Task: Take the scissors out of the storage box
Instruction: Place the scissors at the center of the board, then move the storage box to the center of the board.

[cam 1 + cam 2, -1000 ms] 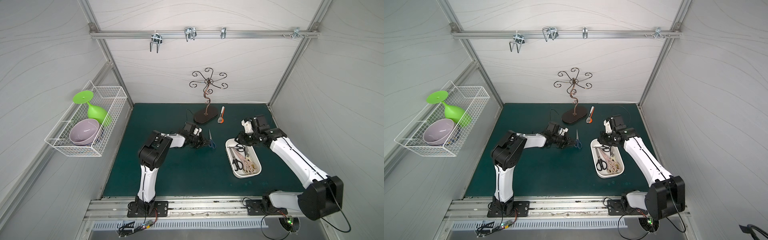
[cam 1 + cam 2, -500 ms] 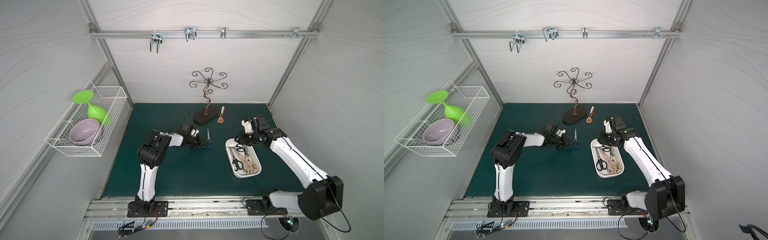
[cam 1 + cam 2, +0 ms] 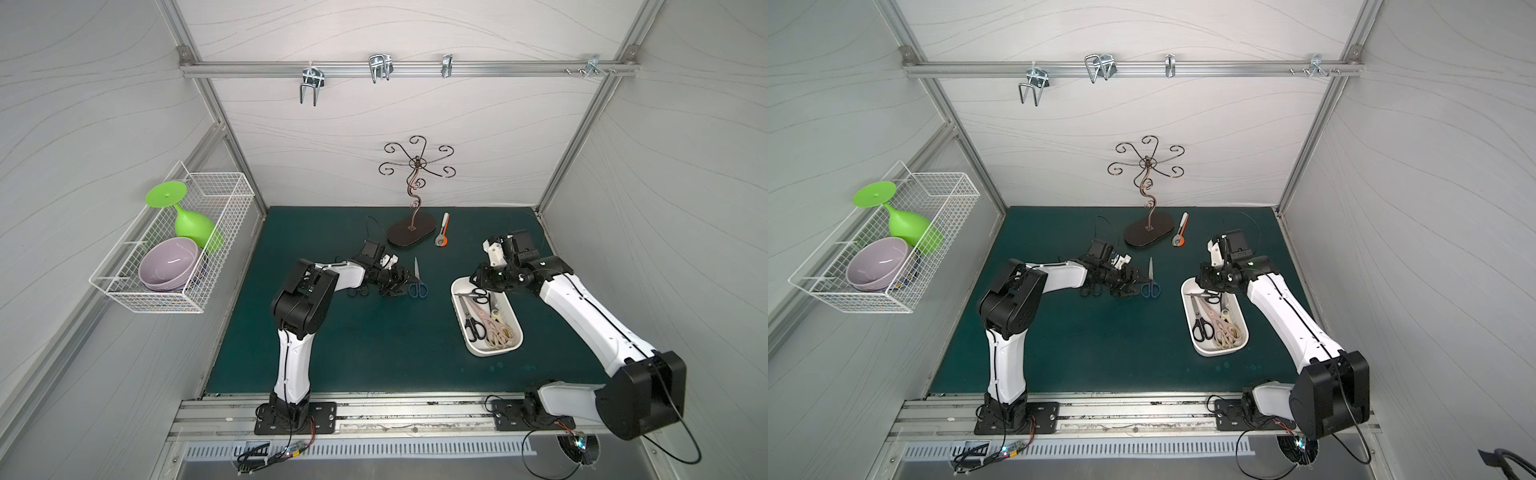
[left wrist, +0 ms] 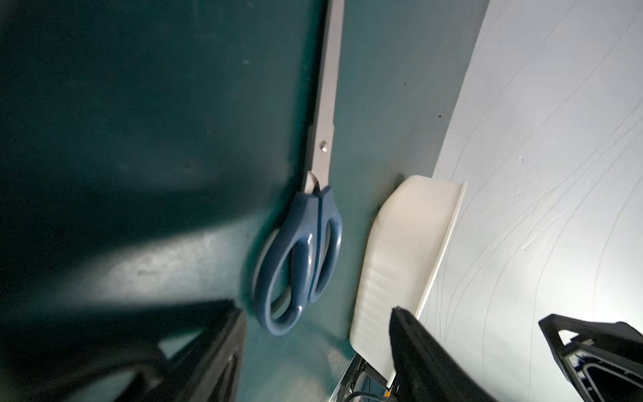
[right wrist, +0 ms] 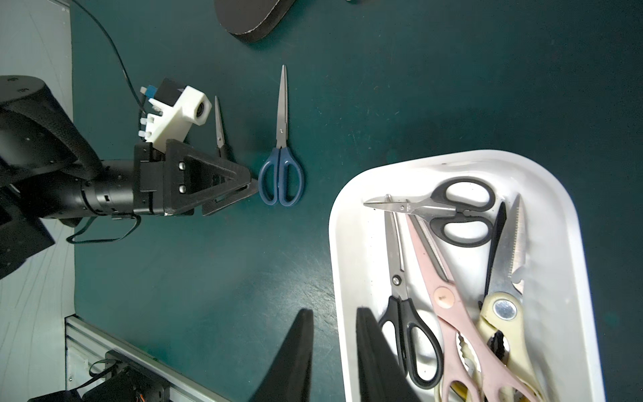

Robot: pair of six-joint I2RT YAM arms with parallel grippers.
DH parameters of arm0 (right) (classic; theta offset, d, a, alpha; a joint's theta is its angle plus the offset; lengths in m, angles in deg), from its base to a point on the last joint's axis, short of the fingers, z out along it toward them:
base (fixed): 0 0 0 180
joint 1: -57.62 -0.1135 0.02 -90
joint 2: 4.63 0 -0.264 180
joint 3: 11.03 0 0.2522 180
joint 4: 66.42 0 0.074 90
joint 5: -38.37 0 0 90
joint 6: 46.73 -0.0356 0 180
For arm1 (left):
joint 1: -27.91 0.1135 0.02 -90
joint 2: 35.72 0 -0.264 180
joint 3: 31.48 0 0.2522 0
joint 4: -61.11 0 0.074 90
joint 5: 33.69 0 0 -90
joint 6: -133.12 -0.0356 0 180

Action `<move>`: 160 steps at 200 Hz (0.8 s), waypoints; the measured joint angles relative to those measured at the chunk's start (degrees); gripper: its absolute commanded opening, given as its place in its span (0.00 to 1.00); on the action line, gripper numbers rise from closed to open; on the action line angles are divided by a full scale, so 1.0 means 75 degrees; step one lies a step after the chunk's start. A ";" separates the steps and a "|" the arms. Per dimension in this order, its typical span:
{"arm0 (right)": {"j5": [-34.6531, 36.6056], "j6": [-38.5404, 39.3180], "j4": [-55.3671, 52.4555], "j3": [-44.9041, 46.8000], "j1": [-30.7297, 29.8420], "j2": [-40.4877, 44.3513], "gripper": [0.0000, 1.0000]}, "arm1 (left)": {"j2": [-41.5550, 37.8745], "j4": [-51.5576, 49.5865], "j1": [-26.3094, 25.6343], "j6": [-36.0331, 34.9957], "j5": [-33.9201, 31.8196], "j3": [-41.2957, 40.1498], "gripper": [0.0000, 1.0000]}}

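Right tool [image 5: 334,309], its jaws slightly apart and empty, hovers over the shallow white plastic storage box [image 5: 348,209], where black-, pink- and cream-handled scissors [image 5: 443,297] lie mostly lengthwise; the spread left tool [image 5: 252,186] is farther off, beside blue-handled scissors [image 5: 280,167] on the green table [image 5: 382,87].

Overhead top views; wrist views share storage box [image 5: 339,250].

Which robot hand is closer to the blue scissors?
Left. The left gripper is open and right beside the handles of the blue scissors. The right gripper is farther off, above the edge of the storage box.
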 measured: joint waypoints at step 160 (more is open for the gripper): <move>0.1303 -0.0396 0.0839 0.0880 0.1084 -0.1920 0.26 | -0.2967 -0.1565 0.0102 -0.0895 -0.0997 0.0029 0.74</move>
